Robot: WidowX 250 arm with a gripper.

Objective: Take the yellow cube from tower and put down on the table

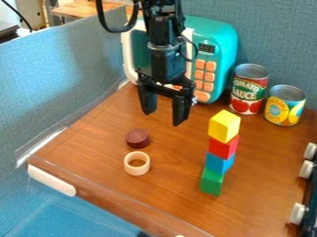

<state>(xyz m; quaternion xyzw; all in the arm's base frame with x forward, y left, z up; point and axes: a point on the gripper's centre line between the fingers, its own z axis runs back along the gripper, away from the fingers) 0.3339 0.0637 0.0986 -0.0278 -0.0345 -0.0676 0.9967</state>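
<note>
Fingers spread, the black two-finger metal-and-plastic gripper (163, 116) should centre above the yellow wooden cube (224, 126) topping the red-blue-green block tower (219, 163), inward of the wood-topped table's (167, 190) front edge, then pinch that cube alone.

Blue panels (68, 83) line the back and left, a pale wooden tabletop (93, 9) beyond.

The yellow cube (224, 126) tops a tower over red (223, 146), blue (219, 163) and green blocks (212, 181) on the wooden surface (167, 203). The end effector (164, 117) hangs open in front of a teal toy microwave (221, 41). A maroon disc (137, 138) lies near a pale ring (129, 167); two cans (249, 88) stand behind the tower.
</note>
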